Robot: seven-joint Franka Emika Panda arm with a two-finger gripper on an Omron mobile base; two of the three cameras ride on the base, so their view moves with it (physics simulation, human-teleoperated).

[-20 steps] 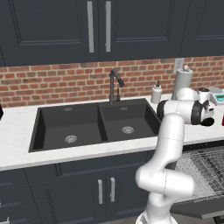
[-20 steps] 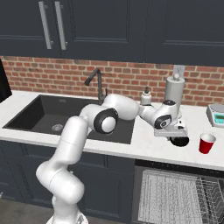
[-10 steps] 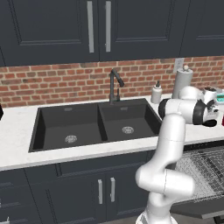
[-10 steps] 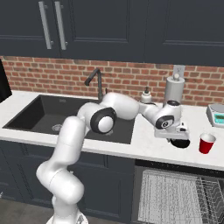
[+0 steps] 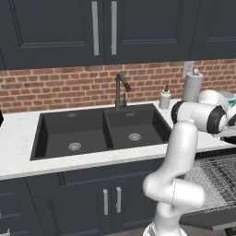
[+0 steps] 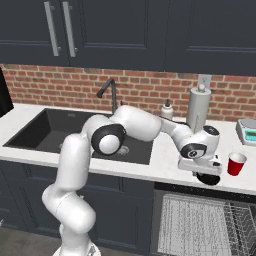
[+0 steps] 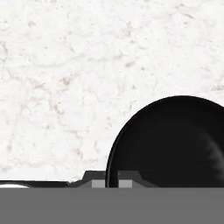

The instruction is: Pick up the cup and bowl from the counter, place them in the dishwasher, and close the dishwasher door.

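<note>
Near the front edge of the white speckled stone worktop point(image 6: 165, 167), right of the black double-basin sink point(image 5: 99, 131), the round black bowl point(image 6: 209, 178) hangs in the gripper point(image 6: 206, 172), being carried toward the dishwasher; in the hand view the two dark fingertips point(image 7: 97, 179) stand pinched on either side of the bowl's point(image 7: 175, 142) thin rim, so the gripper looks closed on that rim. The bowl reads as a rigid, light, glossy piece, likely slippery and possibly breakable, so a pinch on one side of the wall may let it tilt while carried; keeping it level and moving gently seems wise. Just beside it toward the right end of the worktop stands the small red plastic cup point(image 6: 235, 163), upright, light and easy to tip, best taken across its wall near the top. Below the worktop the grey wire-mesh rack of the dishwasher point(image 6: 200, 227) stands pulled out. No brand, label or readable writing shows on anything
</note>
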